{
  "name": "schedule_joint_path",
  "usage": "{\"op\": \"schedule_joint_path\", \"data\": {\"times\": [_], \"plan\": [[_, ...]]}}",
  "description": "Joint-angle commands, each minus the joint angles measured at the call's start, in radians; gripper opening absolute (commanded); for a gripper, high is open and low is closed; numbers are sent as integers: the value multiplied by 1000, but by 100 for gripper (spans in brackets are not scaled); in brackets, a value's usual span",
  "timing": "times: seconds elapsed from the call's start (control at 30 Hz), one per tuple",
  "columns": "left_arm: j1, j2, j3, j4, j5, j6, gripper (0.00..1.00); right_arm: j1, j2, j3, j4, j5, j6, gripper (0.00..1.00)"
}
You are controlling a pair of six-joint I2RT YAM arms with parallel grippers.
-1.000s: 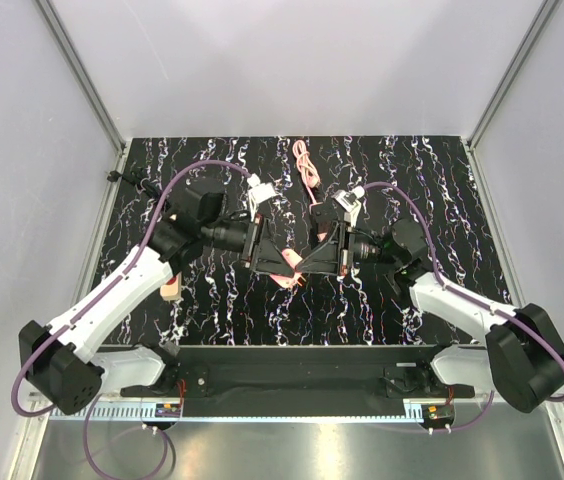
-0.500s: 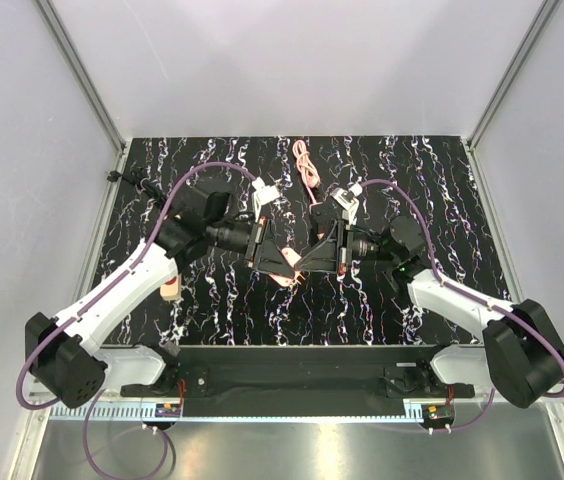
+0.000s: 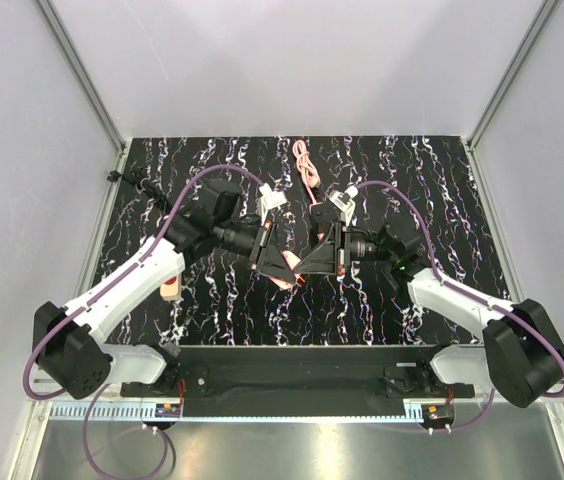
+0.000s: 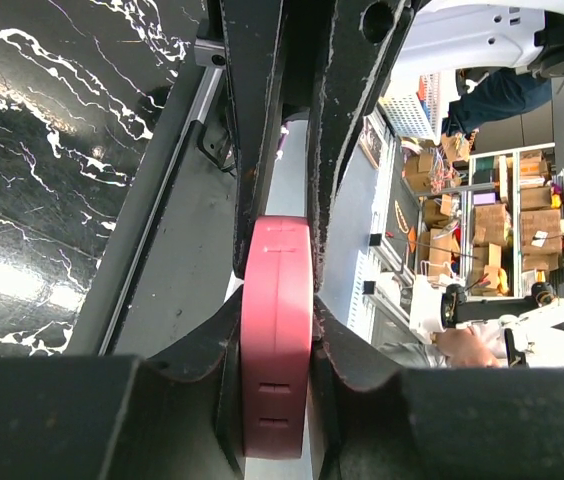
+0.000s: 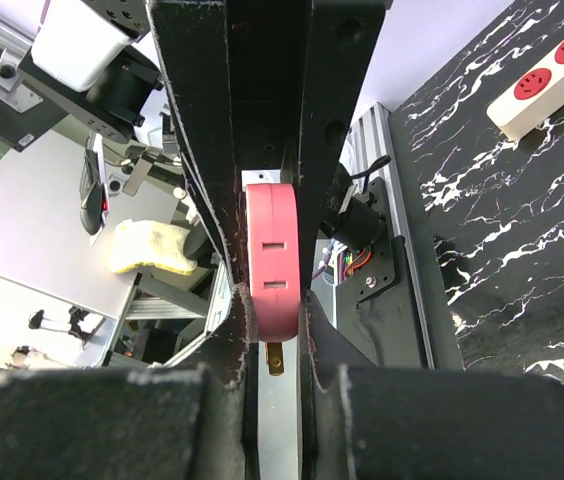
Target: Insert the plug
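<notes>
Above the middle of the desk (image 3: 412,180), the left jaws and right jaws both pinch the slotted pink plug, its long axis running wrist to wrist. The plug's pink body shows between the jaws, with its brass prongs sticking out.

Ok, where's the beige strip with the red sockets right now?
In the top view the beige strip lies on the table's left side, beside the left arm; the right wrist view shows it upper right.

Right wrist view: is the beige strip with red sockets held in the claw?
No, the beige strip lies on the table, apart from the right claw, which grips a pink piece.
</notes>
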State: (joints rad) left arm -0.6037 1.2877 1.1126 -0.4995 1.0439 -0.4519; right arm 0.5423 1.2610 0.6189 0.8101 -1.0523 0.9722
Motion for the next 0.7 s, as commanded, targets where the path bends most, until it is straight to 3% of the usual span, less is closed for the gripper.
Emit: {"op": "schedule_joint_path", "data": {"times": [0.0,0.27,0.67], "plan": [[-1,4,52,-4,13,22,28,-1,8,41,9,-43,-23,0],[-1,27,84,-56,11,56,35,-1,15,38,6,-58,-26,0],[-1,25,82,-85,18,82,24,1,25,35,4,-57,-26,0]]}}
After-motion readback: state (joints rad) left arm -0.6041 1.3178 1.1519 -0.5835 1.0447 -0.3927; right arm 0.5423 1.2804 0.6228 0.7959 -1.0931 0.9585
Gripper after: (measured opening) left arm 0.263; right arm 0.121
